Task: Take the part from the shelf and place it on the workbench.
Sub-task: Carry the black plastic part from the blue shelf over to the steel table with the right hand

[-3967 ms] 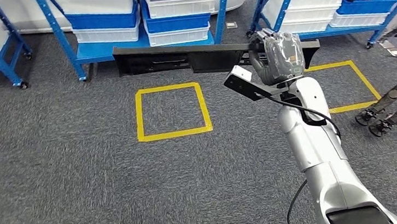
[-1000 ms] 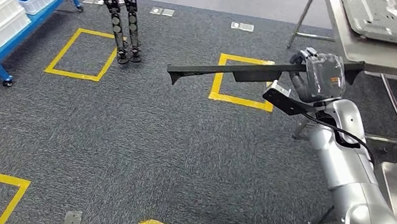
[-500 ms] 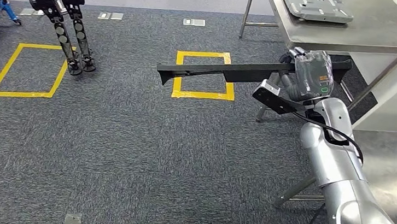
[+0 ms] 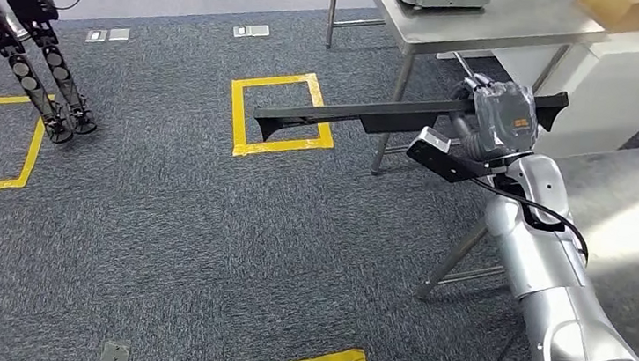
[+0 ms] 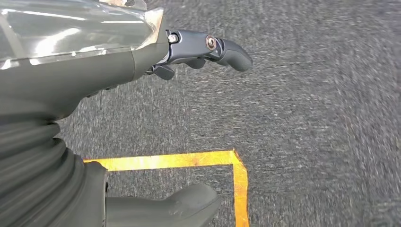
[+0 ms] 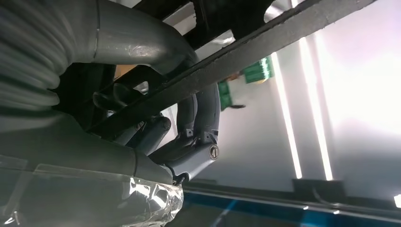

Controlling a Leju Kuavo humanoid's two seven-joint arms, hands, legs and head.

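Head view: the right robot hand (image 4: 497,118) grips one long black bar-shaped part (image 4: 367,112), level, just below one grey metal worktop (image 4: 481,24). The left robot hand (image 5: 94,61) holds nothing, fingers apart.

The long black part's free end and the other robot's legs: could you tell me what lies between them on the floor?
In the head view, bare grey carpet, with the yellow tape square under the long black part's free end; the other robot's legs stand apart.

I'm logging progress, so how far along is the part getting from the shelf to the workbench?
Done: the long black part is off the shelf, gripped near one end by the right robot hand. In hand: it is carried level above the carpet, beside the steel workbench. Left: setting it on the benchtop. The left robot hand holds nothing.
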